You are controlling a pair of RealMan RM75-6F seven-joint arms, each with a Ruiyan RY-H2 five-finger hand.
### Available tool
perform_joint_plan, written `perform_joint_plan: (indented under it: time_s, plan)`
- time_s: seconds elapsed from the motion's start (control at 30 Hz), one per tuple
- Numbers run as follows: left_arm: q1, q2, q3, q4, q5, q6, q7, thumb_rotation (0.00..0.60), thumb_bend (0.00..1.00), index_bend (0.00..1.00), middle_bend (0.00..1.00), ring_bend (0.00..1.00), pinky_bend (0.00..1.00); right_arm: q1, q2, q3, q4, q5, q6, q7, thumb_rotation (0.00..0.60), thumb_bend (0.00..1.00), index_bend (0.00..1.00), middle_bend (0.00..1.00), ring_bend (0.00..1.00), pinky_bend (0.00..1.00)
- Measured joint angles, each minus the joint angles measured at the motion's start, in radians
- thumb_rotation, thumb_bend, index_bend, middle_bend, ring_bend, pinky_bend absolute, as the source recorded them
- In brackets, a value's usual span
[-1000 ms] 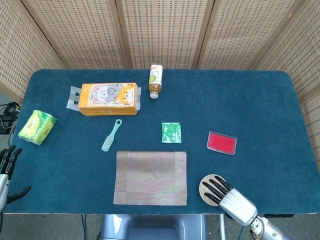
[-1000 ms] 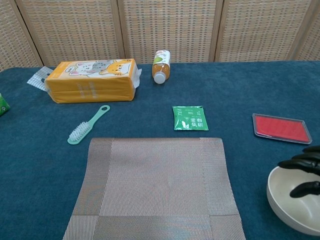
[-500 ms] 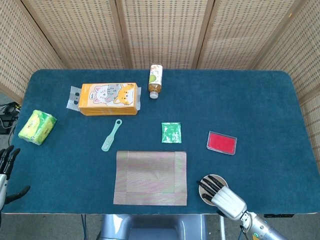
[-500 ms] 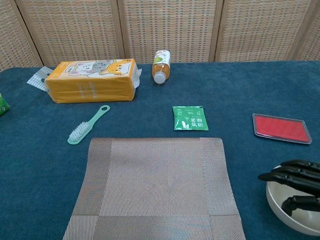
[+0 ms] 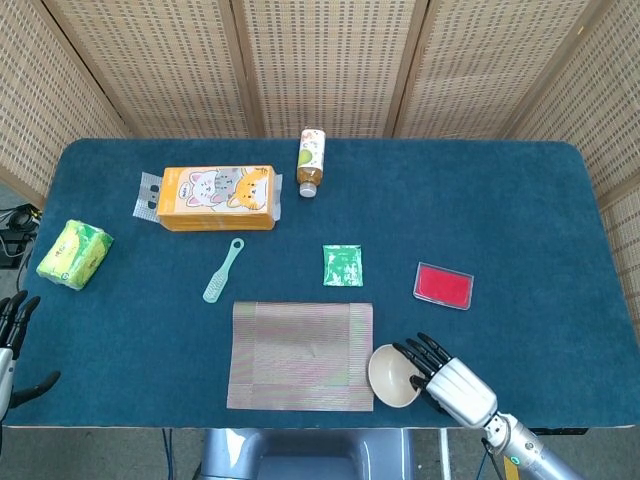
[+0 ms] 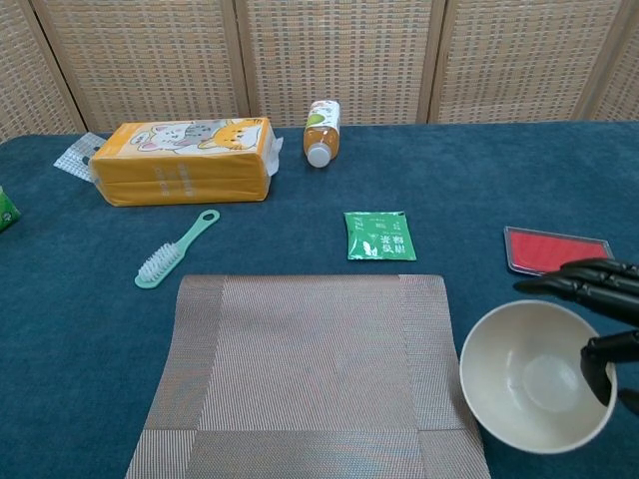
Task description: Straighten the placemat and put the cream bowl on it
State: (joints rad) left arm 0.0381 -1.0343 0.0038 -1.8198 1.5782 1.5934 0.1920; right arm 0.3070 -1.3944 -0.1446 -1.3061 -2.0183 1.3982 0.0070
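Note:
The woven placemat (image 5: 301, 355) (image 6: 310, 374) lies flat near the table's front edge, its sides roughly square to that edge. The cream bowl (image 5: 393, 376) (image 6: 534, 374) sits just off the mat's right edge, its rim slightly overlapping that edge in both views. My right hand (image 5: 450, 385) (image 6: 604, 319) grips the bowl's right rim, with the thumb inside and the fingers over the far side. My left hand (image 5: 10, 340) hangs open over the table's left edge, holding nothing.
At the back are an orange tissue pack (image 5: 217, 198) (image 6: 182, 160) and a lying bottle (image 5: 312, 161) (image 6: 321, 132). A mint brush (image 5: 223, 270), a green sachet (image 5: 342, 265) and a red case (image 5: 443, 285) lie behind the mat. A yellow-green packet (image 5: 74, 253) sits far left.
My right hand took hold of the bowl and carried it left, from the front right of the table to the placemat's right edge. The left hand barely moved.

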Motion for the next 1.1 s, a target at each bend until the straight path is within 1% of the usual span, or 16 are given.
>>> perform_joint_plan:
  time_s: [0.13,0.23,0.33,0.43,0.53,0.6,0.73,0.87,1.0,1.1]
  plan:
    - [-0.005,-0.001,-0.002,0.0,-0.009,-0.01,0.003,0.6,0.0,0.0,0.0,0.0,0.0,0.007,0.018,0.039,-0.005,0.022,0.046,0.023,0.6,0.71,0.7,0.0,0.0,0.0]
    - [-0.011,-0.003,-0.007,0.001,-0.024,-0.023,0.008,0.6,0.0,0.0,0.0,0.0,0.0,0.021,0.043,0.083,-0.02,0.07,0.052,0.042,0.6,0.71,0.7,0.0,0.0,0.0]
    - [-0.019,-0.005,-0.014,0.002,-0.046,-0.038,0.014,0.6,0.0,0.0,0.0,0.0,0.0,0.043,0.067,0.136,-0.032,0.143,0.036,0.07,0.6,0.71,0.7,0.0,0.0,0.0]
    - [-0.028,-0.009,-0.024,0.002,-0.073,-0.056,0.022,0.6,0.0,0.0,0.0,0.0,0.0,0.075,0.086,0.197,-0.034,0.241,-0.013,0.105,0.6,0.71,0.7,0.0,0.0,0.0]
    - [-0.04,-0.017,-0.033,0.005,-0.097,-0.076,0.033,0.6,0.0,0.0,0.0,0.0,0.0,0.115,0.093,0.258,-0.021,0.357,-0.101,0.142,0.6,0.71,0.7,0.0,0.0,0.0]
    - [-0.047,-0.023,-0.039,0.007,-0.111,-0.085,0.044,0.6,0.0,0.0,0.0,0.0,0.0,0.147,0.089,0.298,0.002,0.447,-0.185,0.162,0.6,0.71,0.7,0.0,0.0,0.0]
    - [-0.058,-0.032,-0.05,0.008,-0.143,-0.099,0.059,0.6,0.0,0.0,0.0,0.0,0.0,0.221,0.057,0.372,0.097,0.631,-0.368,0.176,0.6,0.71,0.7,0.0,0.0,0.0]
    - [-0.069,-0.042,-0.063,0.009,-0.181,-0.114,0.083,0.6,0.0,0.0,0.0,0.0,0.0,0.3,-0.013,0.435,0.252,0.813,-0.541,0.171,0.6,0.71,0.7,0.0,0.0,0.0]
    - [-0.082,-0.054,-0.076,0.013,-0.223,-0.13,0.108,0.6,0.0,0.0,0.0,0.0,0.0,0.358,-0.09,0.466,0.397,0.918,-0.642,0.152,0.6,0.71,0.7,0.0,0.0,0.0]
    - [-0.087,-0.059,-0.082,0.017,-0.241,-0.135,0.116,0.6,0.0,0.0,0.0,0.0,0.0,0.388,-0.142,0.476,0.484,0.947,-0.687,0.146,0.6,0.71,0.7,0.0,0.0,0.0]
